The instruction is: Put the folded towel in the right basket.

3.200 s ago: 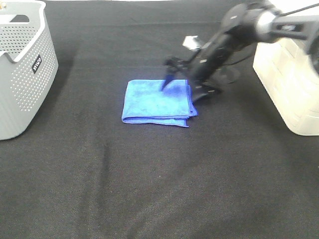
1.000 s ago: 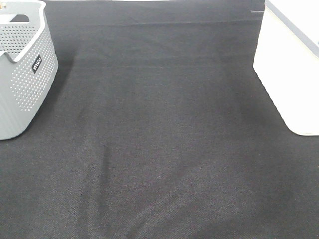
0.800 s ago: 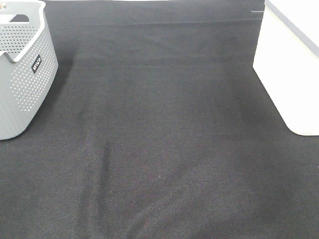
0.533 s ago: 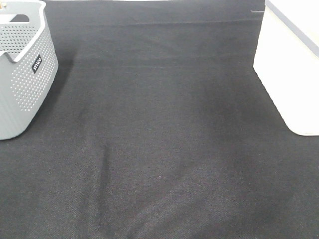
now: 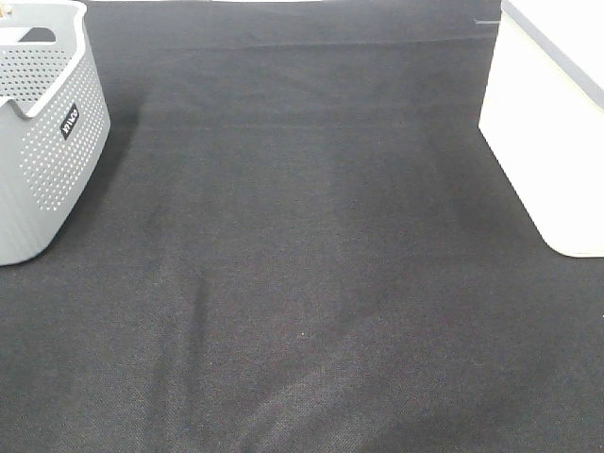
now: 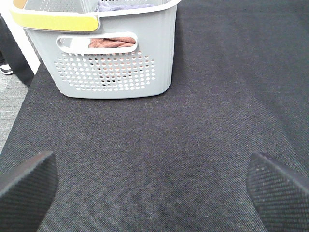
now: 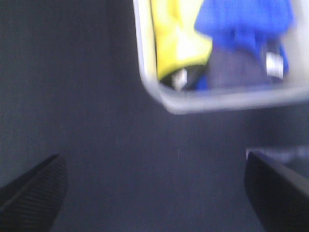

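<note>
The blue towel [image 7: 246,19] lies inside the white right basket [image 7: 212,99], next to a yellow cloth [image 7: 176,43]; this view is blurred. My right gripper [image 7: 154,193] is open and empty above the black cloth, just outside the basket's rim. In the exterior high view the right basket [image 5: 547,142] stands at the right edge, its inside hidden, and neither arm shows. My left gripper [image 6: 154,193] is open and empty over the black cloth.
A grey perforated basket [image 5: 42,142] stands at the left edge; in the left wrist view [image 6: 116,72] it holds a brown cloth and has a yellow handle. Black cloth [image 5: 302,264] covers the table.
The blue towel lay mid-table 3.2 s ago with the right gripper on it. Towel and arm have left the exterior view. Nothing has moved there in the last second.
</note>
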Action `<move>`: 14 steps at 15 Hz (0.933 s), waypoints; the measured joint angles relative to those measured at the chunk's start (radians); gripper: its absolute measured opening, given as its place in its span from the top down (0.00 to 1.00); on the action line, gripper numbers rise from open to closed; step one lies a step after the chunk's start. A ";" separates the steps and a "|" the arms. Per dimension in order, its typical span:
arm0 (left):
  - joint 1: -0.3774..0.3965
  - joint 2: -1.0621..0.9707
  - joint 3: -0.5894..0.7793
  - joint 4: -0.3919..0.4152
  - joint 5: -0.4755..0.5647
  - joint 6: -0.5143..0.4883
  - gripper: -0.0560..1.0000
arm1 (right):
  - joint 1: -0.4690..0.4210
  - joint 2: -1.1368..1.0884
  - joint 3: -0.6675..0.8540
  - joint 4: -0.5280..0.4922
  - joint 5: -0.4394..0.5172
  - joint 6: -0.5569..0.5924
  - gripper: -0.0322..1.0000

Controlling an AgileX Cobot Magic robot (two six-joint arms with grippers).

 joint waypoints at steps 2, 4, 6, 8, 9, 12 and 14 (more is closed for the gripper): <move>0.000 0.000 0.000 0.000 0.000 0.000 0.01 | 0.000 -0.281 0.236 0.000 0.001 0.000 0.03; 0.000 0.000 0.000 0.000 0.000 0.000 0.01 | 0.000 -0.565 0.421 0.000 0.005 0.002 0.03; 0.000 0.000 0.000 -0.006 0.000 0.003 0.01 | 0.000 -0.858 0.570 0.000 0.008 0.016 0.03; 0.000 0.000 0.000 0.000 0.000 0.003 0.01 | 0.000 -1.033 0.635 0.000 0.008 0.009 0.03; 0.000 0.000 0.000 0.000 0.000 0.003 0.01 | 0.000 -1.098 0.673 0.000 0.008 -0.008 0.03; 0.000 0.000 0.000 -0.006 0.000 0.003 0.01 | 0.000 -1.203 0.826 0.000 -0.017 -0.100 0.03; 0.000 0.000 0.000 -0.006 0.000 0.003 0.01 | 0.000 -1.203 0.862 0.006 -0.040 -0.116 0.03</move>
